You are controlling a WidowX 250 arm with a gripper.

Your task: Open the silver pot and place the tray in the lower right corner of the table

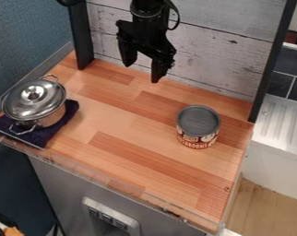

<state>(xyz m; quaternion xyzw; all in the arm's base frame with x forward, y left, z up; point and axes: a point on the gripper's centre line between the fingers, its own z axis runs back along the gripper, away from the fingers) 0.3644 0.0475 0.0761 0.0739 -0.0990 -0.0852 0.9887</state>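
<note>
Fingers apart, the black tool (pixel 141 72) hangs near the far edge of the tabletop (pixel 129 126); the silver pot (pixel 52 119) sits lidded at the left edge, opening likely first, requiring a grip on its knob (pixel 32 93).

Lidded Silver Pot (pixel 52 118) at Ten O'Clock, Open Gripper (pixel 141 72) at Twelve

In the camera view, the pot sits on a dark purple cloth (pixel 69 112) on the wooden tabletop (pixel 129 124). Its shiny lid (pixel 47 102) is on, with the knob (pixel 33 92) uppermost; wire handles stand at the pot's one and seven o'clock. The gripper hangs pointing down, fingers spread, nothing between them. Toward three o'clock a printed can (pixel 198 125) stands upright, grey end up, well apart from the pot. White planks (pixel 218 50) rise behind, from twelve to two o'clock.
</note>
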